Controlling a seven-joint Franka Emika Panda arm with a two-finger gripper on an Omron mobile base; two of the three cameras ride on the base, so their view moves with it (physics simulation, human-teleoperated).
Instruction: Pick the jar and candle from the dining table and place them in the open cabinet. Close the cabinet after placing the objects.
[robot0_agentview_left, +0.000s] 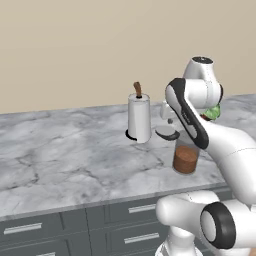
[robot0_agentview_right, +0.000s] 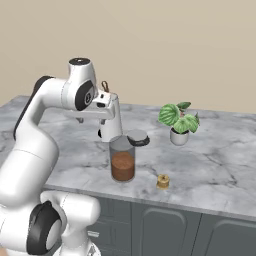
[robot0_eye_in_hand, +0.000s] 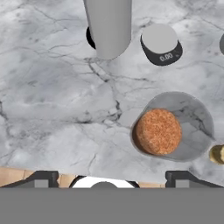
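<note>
The jar (robot0_agentview_left: 186, 156) (robot0_agentview_right: 122, 162) stands upright near the front edge of the dining table (robot0_agentview_left: 60, 155) (robot0_agentview_right: 220, 170), clear glass with reddish-brown fill. From above, the jar (robot0_eye_in_hand: 168, 129) lies right of centre in the hand view. The tiny tan candle (robot0_agentview_right: 163, 181) (robot0_eye_in_hand: 217, 154) sits just to the jar's right. My gripper (robot0_agentview_left: 167, 116) (robot0_agentview_right: 95, 119) (robot0_eye_in_hand: 111, 179) hangs open above the table, higher than the jar and a little to its left, holding nothing. The cabinet is in view.
A white paper-towel roll (robot0_agentview_left: 139, 119) (robot0_agentview_right: 111, 125) (robot0_eye_in_hand: 109, 26) stands behind the jar. A small dark kitchen scale (robot0_agentview_left: 167, 132) (robot0_agentview_right: 138, 138) (robot0_eye_in_hand: 162, 43) lies beside the roll. A potted green plant (robot0_agentview_right: 179, 120) (robot0_agentview_left: 214, 112) sits further right. Dark drawers (robot0_agentview_left: 30, 229) run under the table.
</note>
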